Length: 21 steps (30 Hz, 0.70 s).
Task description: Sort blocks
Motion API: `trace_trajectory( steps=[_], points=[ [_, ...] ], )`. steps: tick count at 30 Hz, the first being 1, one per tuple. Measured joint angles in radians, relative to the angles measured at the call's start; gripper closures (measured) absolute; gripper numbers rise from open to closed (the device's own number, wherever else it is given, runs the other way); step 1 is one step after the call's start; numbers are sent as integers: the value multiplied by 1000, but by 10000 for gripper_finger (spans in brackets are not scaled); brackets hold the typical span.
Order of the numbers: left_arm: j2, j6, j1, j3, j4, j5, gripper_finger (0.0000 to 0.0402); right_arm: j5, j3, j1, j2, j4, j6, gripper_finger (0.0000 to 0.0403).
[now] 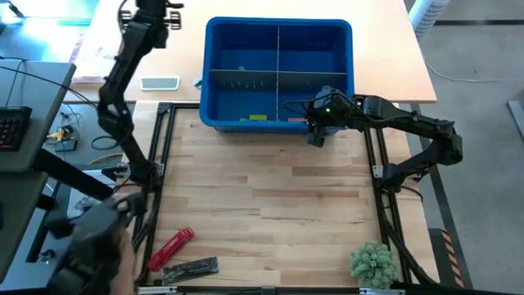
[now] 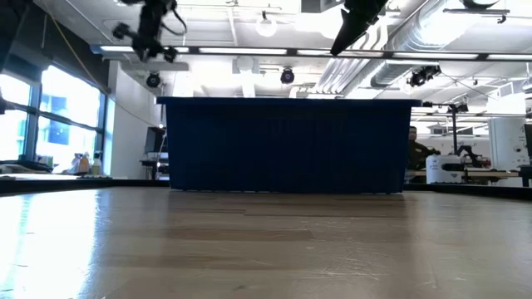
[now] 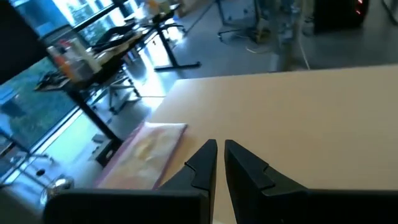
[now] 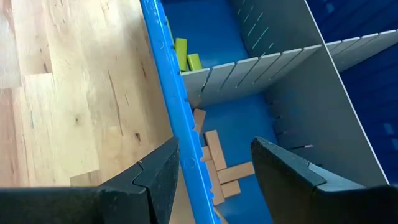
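Right wrist view: the right gripper (image 4: 211,168) is seen with its fingers spread apart and nothing between them, straddling the near wall of the blue bin (image 4: 163,81). One finger hangs on the counter (image 4: 68,87) side of that wall, the other over the inside. Directly below the gap, in the bin's near right compartment, a small heap of tan blocks (image 4: 219,163) lies against the wall; their long axes are crossed, some running along the wall and at least one across it. Beyond the grey divider (image 4: 261,65), in the neighbouring compartment, lime blocks (image 4: 185,55) are seen lying side by side close to the same wall.

In the high view the right gripper (image 1: 318,131) is placed at the bin's front edge near the right corner, while the left gripper (image 1: 155,10) is raised well away past the bin's far left corner, over the lighter table; in its own wrist view its fingers (image 3: 205,163) are pressed together on nothing. The open counter inside the frame carries no blocks; only a red tool (image 1: 170,247) and a dark object beside it lie near the front edge, with a green plant (image 1: 373,262) at the right.

It is judged that the sorting is nearly or fully done. If a further block were to be fetched, the right arm would be the nearer one, yet no loose block can be found in these views.
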<state>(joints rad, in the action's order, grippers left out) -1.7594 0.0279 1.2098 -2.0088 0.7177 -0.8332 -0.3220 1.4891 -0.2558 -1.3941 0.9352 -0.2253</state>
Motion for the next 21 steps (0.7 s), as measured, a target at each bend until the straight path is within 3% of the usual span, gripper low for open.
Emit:
trace_trajectory(
  steps=[6, 13, 17, 21],
  points=[
    [160, 23, -33, 90, -9, -19, 388, 0, 0, 0, 0, -33, -43, 217],
    [360, 22, -160, 287, -112, -36, 388, 0, 0, 0, 0, -96, -71, 217],
    [442, 39, -219, 349, -157, 99, 388, -1, 0, -1, 0, -110, -87, 217],
    [480, -12, -338, 350, -198, 81, 392, -1, 0, -2, 0, -114, -90, 217]
  ],
)
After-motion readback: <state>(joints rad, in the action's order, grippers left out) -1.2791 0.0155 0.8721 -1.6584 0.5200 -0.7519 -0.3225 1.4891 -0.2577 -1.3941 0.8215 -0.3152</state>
